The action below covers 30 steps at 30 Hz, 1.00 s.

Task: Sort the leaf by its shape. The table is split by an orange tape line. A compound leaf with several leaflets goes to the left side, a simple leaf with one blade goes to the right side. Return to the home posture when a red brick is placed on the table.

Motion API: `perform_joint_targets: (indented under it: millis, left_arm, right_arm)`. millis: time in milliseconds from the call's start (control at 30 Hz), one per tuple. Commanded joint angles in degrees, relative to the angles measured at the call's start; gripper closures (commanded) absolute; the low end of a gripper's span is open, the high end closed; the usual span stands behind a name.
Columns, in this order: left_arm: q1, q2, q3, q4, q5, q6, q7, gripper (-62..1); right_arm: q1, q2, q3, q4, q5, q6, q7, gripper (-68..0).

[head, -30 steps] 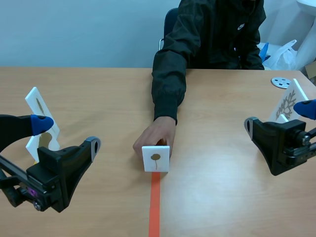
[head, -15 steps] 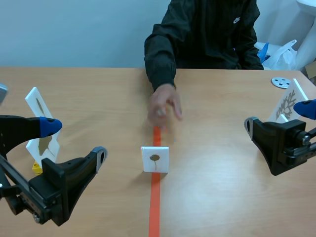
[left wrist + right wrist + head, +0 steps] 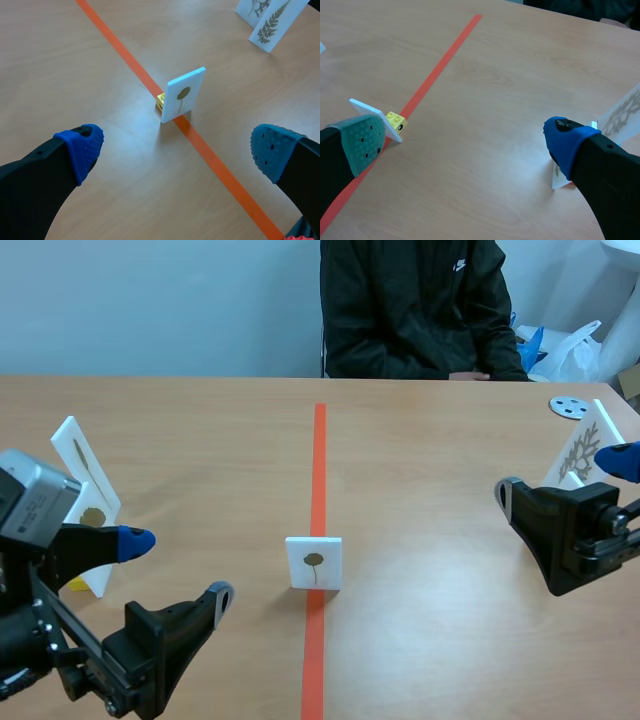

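Observation:
A small white card [image 3: 313, 562] with a single round-bladed leaf stands upright on the orange tape line [image 3: 319, 460] at the table's middle. It is held up by a yellow brick [image 3: 160, 100] behind it. My left gripper [image 3: 175, 570] is open at the near left, low over the table. In the left wrist view the card [image 3: 183, 95] stands ahead of the open left gripper [image 3: 175, 150]. My right gripper [image 3: 565, 475] is open at the right edge. In the right wrist view the card [image 3: 375, 117] shows edge-on just past one fingertip [image 3: 362, 142].
A white leaf card [image 3: 85, 490] stands at the far left behind my left arm. Cards with lacy and fern-like leaves [image 3: 580, 450] stand at the right beside my right gripper. A grey disc [image 3: 568, 406] lies at the back right. A person [image 3: 415, 310] sits across the table.
The person's hand let go of the centre card and drew back off the table. My left arm shifted nearer and turned toward the card. The right arm stayed still.

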Motion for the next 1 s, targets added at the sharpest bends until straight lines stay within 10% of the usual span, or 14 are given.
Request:
perform_joint_targets:
  millis: [0,633,967]
  left_arm:
    - [-1.6,0.3,1.0,-0.4,-0.3,-0.2,-1.7,-62.3]
    - [-17.8,5.4,11.2,-23.4,15.9,0.3,-13.3,-62.3]
    - [-25.1,6.3,14.9,-34.9,18.2,4.9,-17.2,-62.3]
  right_arm:
    - [0.7,0.6,0.7,0.0,0.6,0.1,0.6,-67.9]
    - [0.7,0.6,0.7,0.0,0.1,-0.1,0.6,-67.9]
    - [0.7,0.5,0.7,0.0,0.1,-0.3,0.6,-67.9]
